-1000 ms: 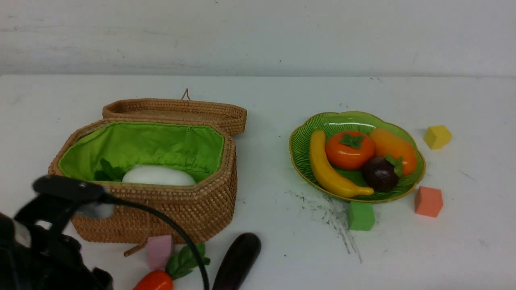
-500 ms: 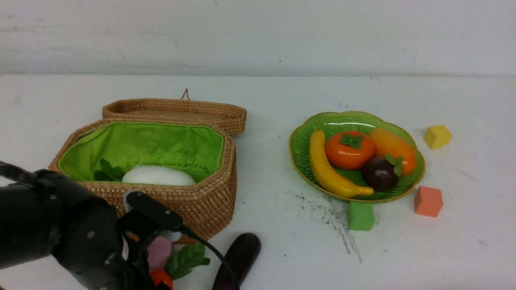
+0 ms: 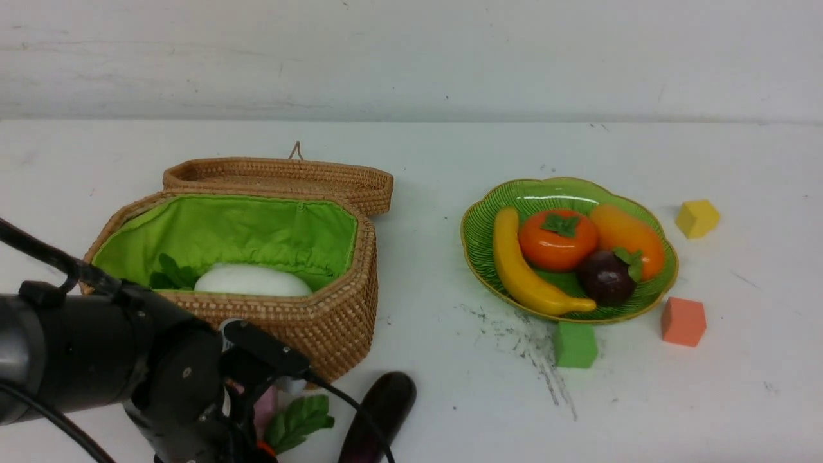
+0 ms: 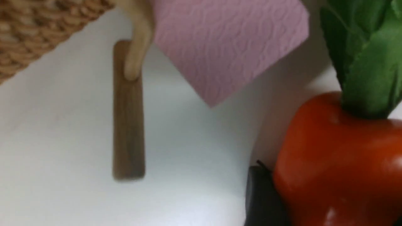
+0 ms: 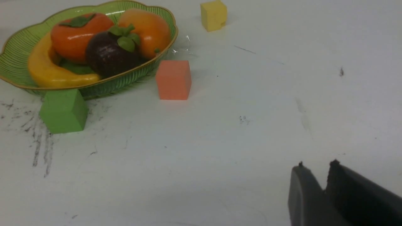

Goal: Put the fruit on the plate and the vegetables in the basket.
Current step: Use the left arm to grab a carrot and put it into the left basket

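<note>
Along the tabletop's near edge, left of centre: carrot, orange-red, glossy, its green leaves pointing away from that edge; not yet in the basket. Just beside it lay the eggplant, dark purple, elongated, also outstanding. Basket, tan wicker with green lining and lid thrown back, occupied the left half and held one item, the white radish. Vegetables were judged one of three done.

Plate, green, ribbed, yellow-rimmed, sat on the right half carrying banana, persimmon, mango and mangosteen. Fruit was judged complete.

Left gripper was down at the carrot, one dark finger against its side. Whether it had clamped could not be told. Right gripper hung low over the tabletop, apart from the plate, its fingers drawn together on nothing.

Sundries: pink cube between basket and carrot; green cube, orange cube and yellow cube near the plate.
</note>
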